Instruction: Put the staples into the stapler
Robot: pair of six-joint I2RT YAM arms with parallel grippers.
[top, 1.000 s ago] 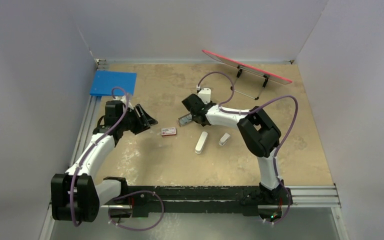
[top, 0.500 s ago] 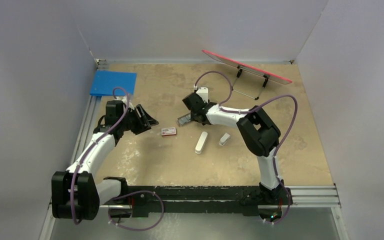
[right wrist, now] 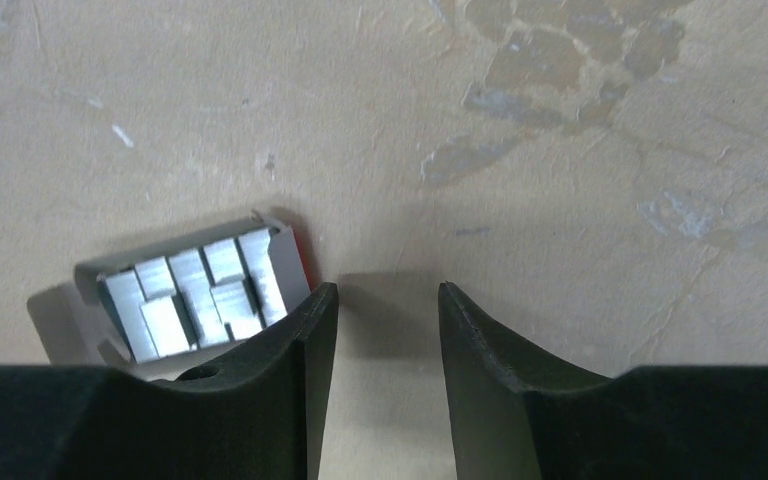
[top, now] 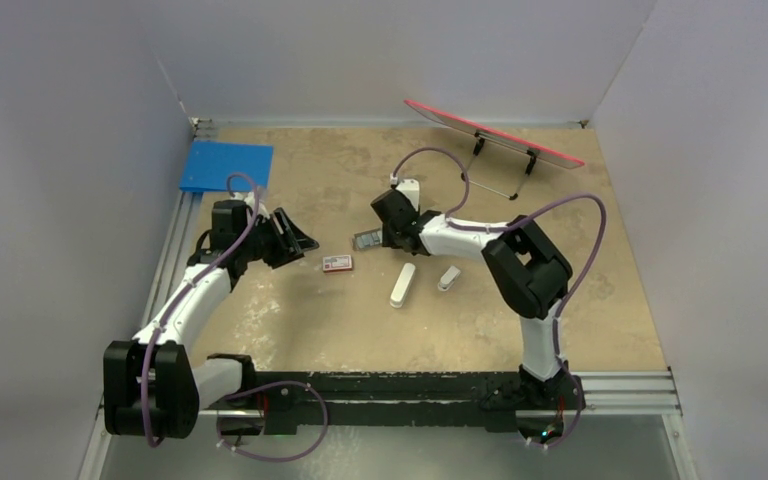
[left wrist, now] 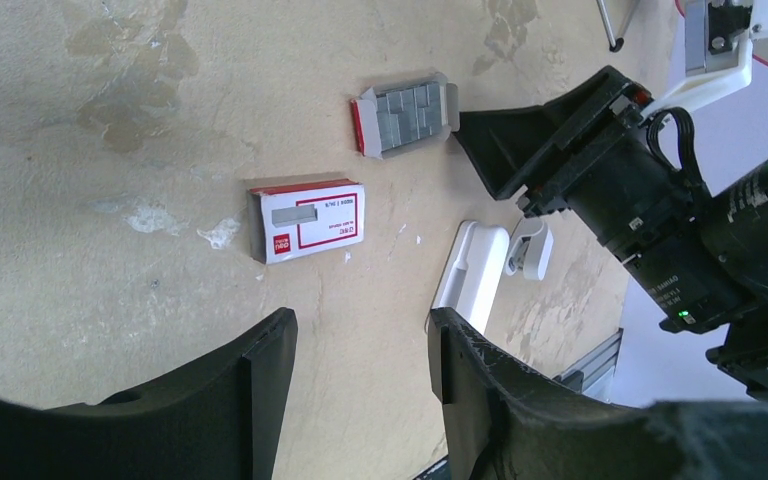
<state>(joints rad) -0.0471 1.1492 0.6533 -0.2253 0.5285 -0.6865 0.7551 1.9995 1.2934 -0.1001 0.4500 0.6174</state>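
Observation:
The staples (top: 365,240) lie as grey strips in an open red-edged tray (left wrist: 407,105) on the table, also seen low on the left in the right wrist view (right wrist: 198,292). My right gripper (right wrist: 384,295) is open just right of that tray. Its left finger (right wrist: 310,330) stands at the tray's edge, and only bare table shows between the fingers. The stapler (top: 402,284), a long white bar (left wrist: 468,278), lies in front of the tray. My left gripper (top: 298,240) hangs open and empty (left wrist: 360,330) to the left of the red-and-white box (top: 337,263).
A short white piece (top: 448,277) lies right of the stapler. A blue board (top: 225,165) sits at the back left. A red-rimmed panel on a wire stand (top: 490,135) is at the back right. White walls close three sides.
My right gripper has shifted slightly and its jaws have narrowed a little. The staple tray still lies beside it. The left arm has not moved.

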